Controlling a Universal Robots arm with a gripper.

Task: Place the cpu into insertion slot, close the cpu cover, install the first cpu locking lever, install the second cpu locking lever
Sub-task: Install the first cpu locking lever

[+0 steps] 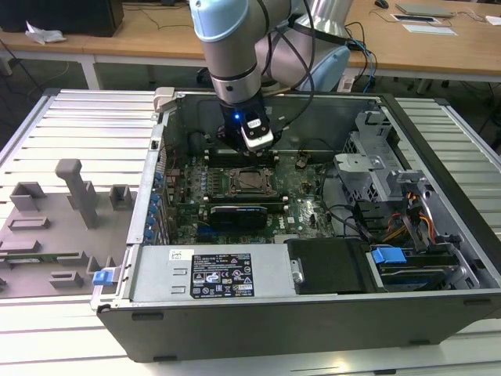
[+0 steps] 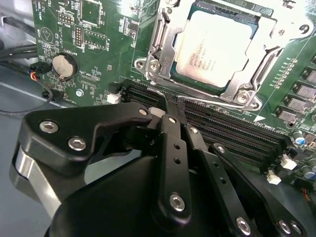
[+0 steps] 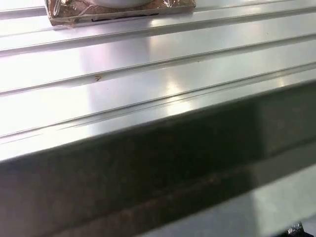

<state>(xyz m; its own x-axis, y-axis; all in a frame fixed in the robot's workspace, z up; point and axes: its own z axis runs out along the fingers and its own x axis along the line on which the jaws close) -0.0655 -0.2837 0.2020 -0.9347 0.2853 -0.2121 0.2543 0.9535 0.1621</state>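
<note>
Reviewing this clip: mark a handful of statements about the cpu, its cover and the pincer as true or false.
1. The cpu lies seated on the motherboard. True.
2. The pincer is carrying the cpu. False: its shut tip is over the memory slots, apart from the cpu.
3. The cpu cover stands upright, open. False: it lies flat around the cpu, whose top shows through the window.
4. A round coin cell sits on the motherboard, apart from the cpu cover. True.
</note>
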